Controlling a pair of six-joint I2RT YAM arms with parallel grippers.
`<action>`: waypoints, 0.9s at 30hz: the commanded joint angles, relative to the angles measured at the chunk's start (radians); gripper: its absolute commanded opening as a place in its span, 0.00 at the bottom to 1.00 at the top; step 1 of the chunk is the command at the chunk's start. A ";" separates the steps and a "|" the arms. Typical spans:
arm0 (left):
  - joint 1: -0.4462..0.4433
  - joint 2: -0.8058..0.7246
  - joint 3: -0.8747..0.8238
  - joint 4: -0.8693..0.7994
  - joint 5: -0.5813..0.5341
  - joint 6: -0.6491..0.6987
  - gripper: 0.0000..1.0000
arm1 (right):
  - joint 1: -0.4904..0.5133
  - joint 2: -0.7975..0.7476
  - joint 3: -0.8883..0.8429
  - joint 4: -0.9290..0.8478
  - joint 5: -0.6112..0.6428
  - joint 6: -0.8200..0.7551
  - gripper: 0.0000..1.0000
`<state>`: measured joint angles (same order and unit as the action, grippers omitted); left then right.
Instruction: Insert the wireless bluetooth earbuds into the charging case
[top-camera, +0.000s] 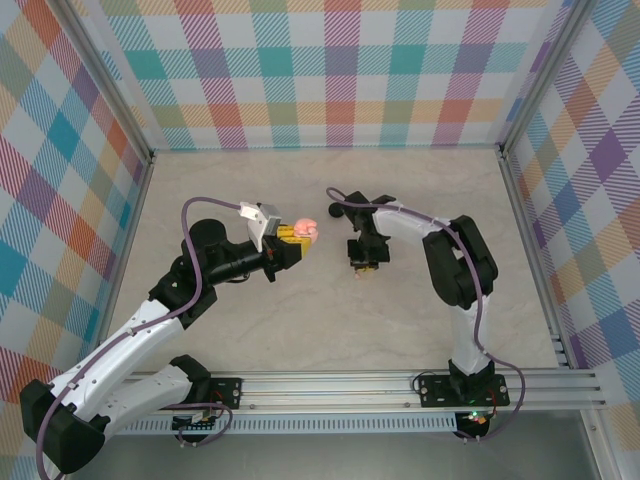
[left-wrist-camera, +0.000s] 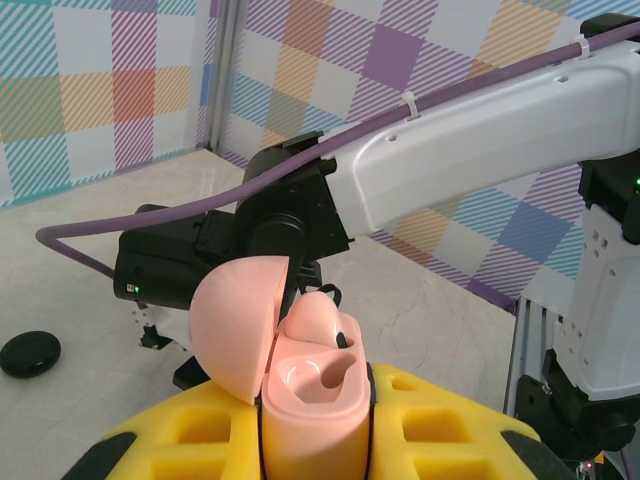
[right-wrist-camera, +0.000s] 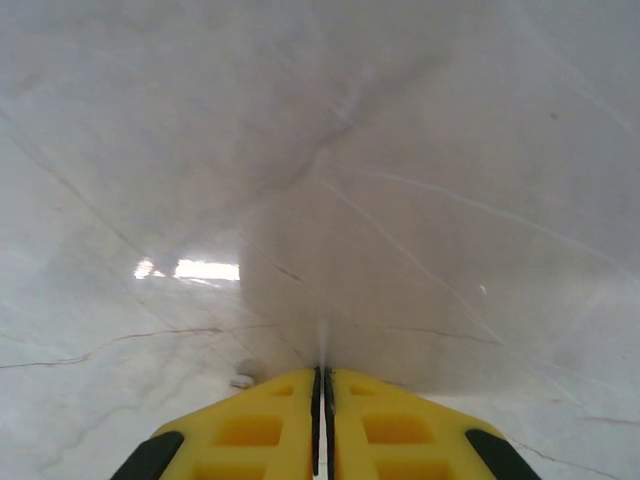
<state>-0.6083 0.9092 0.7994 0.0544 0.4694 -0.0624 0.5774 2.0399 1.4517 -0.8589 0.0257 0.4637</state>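
My left gripper (left-wrist-camera: 318, 425) is shut on the pink charging case (left-wrist-camera: 310, 420), which it holds upright above the table with the lid (left-wrist-camera: 232, 325) swung open. A pale pink earbud (left-wrist-camera: 316, 318) sits in the case's far slot, and the near slot (left-wrist-camera: 322, 378) is empty. From above, the case (top-camera: 306, 229) sits left of centre at the tip of the left gripper (top-camera: 290, 240). My right gripper (top-camera: 361, 268) points down at the table to the right of the case. Its yellow fingers (right-wrist-camera: 270, 415) are slightly open just over the surface, with nothing visible between them.
A tiny pale object (right-wrist-camera: 242, 380) lies on the table beside the right gripper's left finger; I cannot tell what it is. A round black puck (left-wrist-camera: 28, 352) rests on the marble table (top-camera: 320, 330). The right arm (left-wrist-camera: 470, 150) crosses behind the case. Checked walls (top-camera: 340, 70) enclose the table.
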 joint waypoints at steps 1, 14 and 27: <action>-0.005 -0.003 -0.002 0.032 -0.004 0.000 0.09 | 0.011 0.032 0.039 0.003 -0.054 -0.072 0.15; -0.005 0.004 0.008 0.024 -0.006 0.001 0.09 | 0.074 0.097 0.139 -0.061 -0.123 -0.262 0.16; -0.005 0.010 0.015 0.022 -0.005 0.003 0.09 | 0.078 -0.105 0.053 -0.033 -0.034 -0.075 0.34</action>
<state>-0.6083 0.9173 0.7994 0.0544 0.4694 -0.0624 0.6559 2.0182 1.5204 -0.8963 -0.0525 0.2829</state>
